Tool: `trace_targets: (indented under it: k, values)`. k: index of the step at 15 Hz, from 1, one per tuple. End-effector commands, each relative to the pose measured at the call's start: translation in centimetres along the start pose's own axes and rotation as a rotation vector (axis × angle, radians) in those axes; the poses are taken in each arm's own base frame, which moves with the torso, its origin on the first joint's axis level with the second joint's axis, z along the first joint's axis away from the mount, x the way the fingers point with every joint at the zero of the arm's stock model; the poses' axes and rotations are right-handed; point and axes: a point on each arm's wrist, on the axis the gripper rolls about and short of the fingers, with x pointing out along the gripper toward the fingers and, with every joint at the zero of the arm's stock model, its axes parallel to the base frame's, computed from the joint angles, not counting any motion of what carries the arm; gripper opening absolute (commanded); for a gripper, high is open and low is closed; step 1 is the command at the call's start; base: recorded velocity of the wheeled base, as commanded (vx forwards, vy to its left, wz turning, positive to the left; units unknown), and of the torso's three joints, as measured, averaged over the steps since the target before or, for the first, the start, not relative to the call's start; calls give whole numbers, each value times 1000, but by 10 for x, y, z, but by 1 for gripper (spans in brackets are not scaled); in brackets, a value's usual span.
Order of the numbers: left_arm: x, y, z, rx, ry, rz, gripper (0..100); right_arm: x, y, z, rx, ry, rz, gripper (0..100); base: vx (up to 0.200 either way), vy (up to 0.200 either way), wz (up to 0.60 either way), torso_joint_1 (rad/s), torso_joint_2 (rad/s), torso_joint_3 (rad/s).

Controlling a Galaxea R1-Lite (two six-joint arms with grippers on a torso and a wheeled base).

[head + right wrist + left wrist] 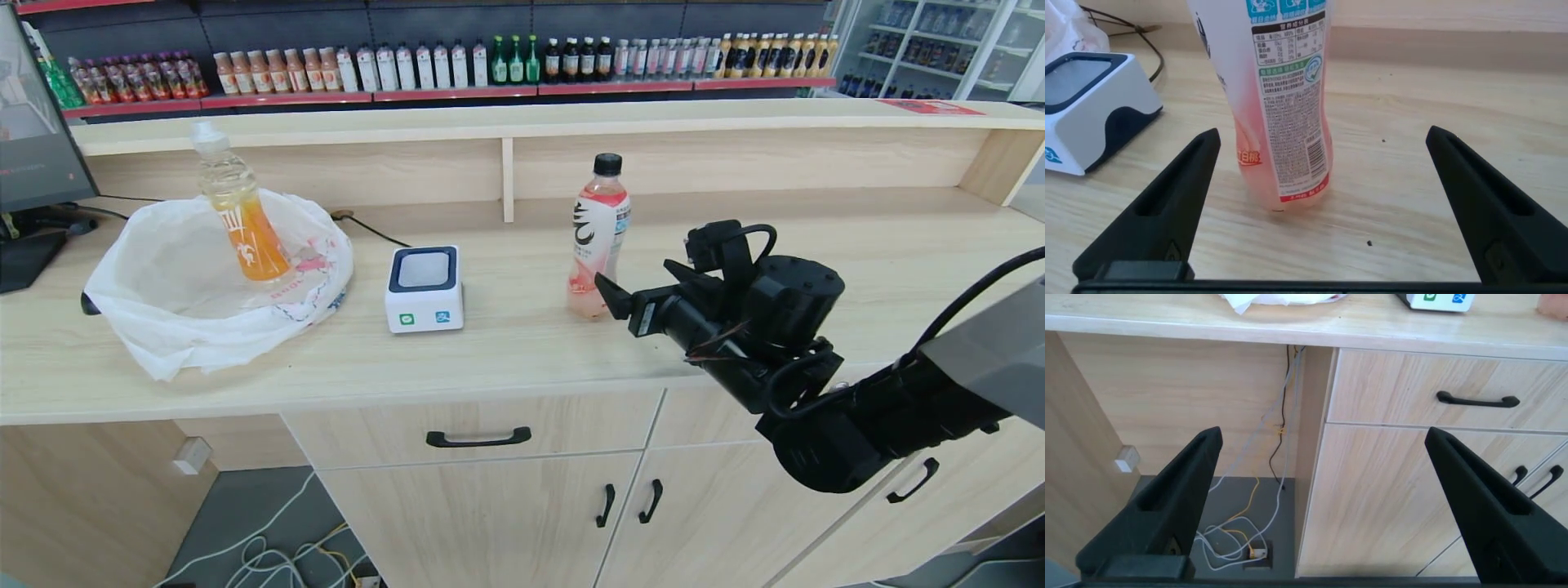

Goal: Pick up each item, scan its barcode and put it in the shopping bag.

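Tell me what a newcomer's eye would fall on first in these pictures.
The open right gripper draws the eye first, facing the upright pink bottle on the counter. Next comes the orange bottle standing tilted in the white shopping bag at the left, with the white scanner between bag and pink bottle.

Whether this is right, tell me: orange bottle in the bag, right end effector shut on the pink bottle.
Wrong on one point: the right end effector is open, clear of the pink bottle, per the right wrist view. Rest holds.
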Motion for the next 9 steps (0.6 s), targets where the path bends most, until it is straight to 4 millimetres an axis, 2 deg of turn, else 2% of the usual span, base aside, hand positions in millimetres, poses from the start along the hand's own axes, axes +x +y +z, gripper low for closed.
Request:
trace_targets:
  k: [1,5,9]
  values:
    - [0,0,0,0,0,1,100,6,1,-6,-2,5,-1,100,0,0,0,0,0,0]
    - [0,0,0,0,0,1,100,13,1,-9,-2,-1,-1,100,0,0,0,0,0,0]
    - [0,0,0,0,0,1,100,29,5,2,-5,-7,4,100,0,0,0,0,0,0]
